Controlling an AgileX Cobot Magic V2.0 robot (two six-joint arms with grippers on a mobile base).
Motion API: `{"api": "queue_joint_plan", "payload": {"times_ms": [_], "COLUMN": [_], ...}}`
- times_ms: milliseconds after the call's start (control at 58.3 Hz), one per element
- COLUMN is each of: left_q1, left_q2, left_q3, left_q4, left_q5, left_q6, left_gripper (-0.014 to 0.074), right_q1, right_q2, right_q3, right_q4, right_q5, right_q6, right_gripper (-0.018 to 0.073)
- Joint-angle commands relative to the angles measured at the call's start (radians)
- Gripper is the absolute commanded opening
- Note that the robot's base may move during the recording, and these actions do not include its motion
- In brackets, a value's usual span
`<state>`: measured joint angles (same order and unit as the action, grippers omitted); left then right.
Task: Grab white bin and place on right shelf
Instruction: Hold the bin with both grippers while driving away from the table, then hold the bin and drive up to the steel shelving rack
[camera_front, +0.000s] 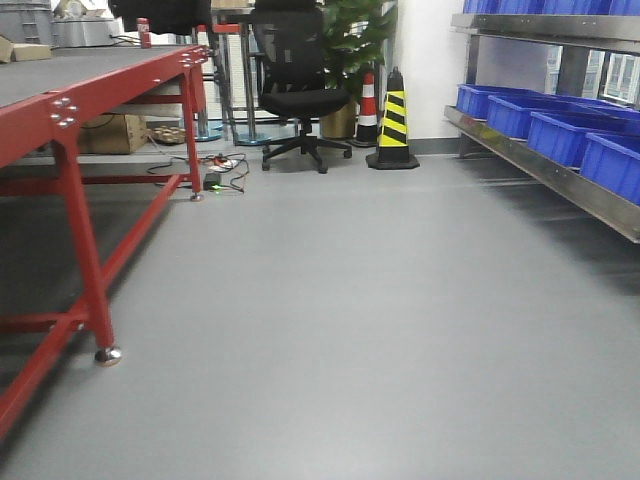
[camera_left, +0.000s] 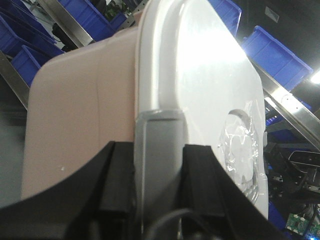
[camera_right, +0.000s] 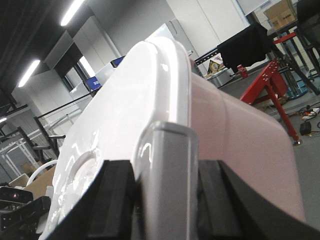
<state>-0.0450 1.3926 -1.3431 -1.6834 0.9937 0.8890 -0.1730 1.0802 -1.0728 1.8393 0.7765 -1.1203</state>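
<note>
left pincer (camera_left: 159, 172), right pincer (camera_right: 166, 187) on lidded white bin (camera_left: 80, 110)

Open floor (camera_front: 350, 330) between red table (camera_front: 90, 90) and right shelf (camera_front: 560, 182)

One white bin (camera_left: 80, 115) was in view. Ahead stood one red table (camera_front: 90, 75), one black office chair (camera_front: 300, 80), two traffic cones (camera_front: 393, 120) and one potted plant (camera_front: 350, 40); the right shelf (camera_front: 540, 168) held on its lower level perhaps four blue crates (camera_front: 565, 135), the last one cropped.

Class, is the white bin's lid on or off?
On. The lid sits over the rim of the bin in both wrist views.
</note>
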Motion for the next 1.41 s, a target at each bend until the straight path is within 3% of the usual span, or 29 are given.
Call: {"api": "queue_joint_plan", "payload": {"times_ms": [0, 1389], "left_q1": [-0.056, -0.056], "left_q2": [-0.049, -0.049], "left_q3": [-0.040, -0.040], "left_q4": [-0.051, -0.051], "left_q5": [0.339, 0.338], "left_q6": [0.030, 0.030], "left_gripper": [-0.0118, -0.0118], "right_q1": [0.035, 0.035], "right_q2": [-0.025, -0.025], "right_q3": [-0.038, -0.038], "right_q4": [0.080, 0.080], "right_q5": [0.222, 0.217], "right_q6": [-0.022, -0.022], "right_gripper": [0.0060, 0.0060]}}
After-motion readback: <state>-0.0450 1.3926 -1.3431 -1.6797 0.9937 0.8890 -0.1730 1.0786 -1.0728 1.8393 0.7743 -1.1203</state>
